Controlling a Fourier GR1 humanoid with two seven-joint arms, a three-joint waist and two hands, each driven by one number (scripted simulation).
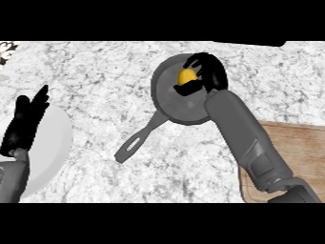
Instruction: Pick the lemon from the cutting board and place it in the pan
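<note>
- The table (pixel 94 71), mottled grey-white marble, carries everything.
- The cutting board (pixel 312 147), at 4 o'clock, shows no lemon on the part in view, so the pick looks done.
- The pan (pixel 175 107), dark, sits just above centre with its handle toward 7 o'clock; nothing lies loose in it.
- The right hand (pixel 210 71) is over the pan's 1 o'clock side, fingers curled round the lemon. By my judgement only the release is left.
- The left hand (pixel 25 121) rests open, fingers up, at 9 o'clock over a white plate (pixel 55 143).
- The lemon (pixel 187 76) is small, bright yellow and smooth, partly hidden by the fingers. I cannot tell whether it touches the pan's floor.
</note>
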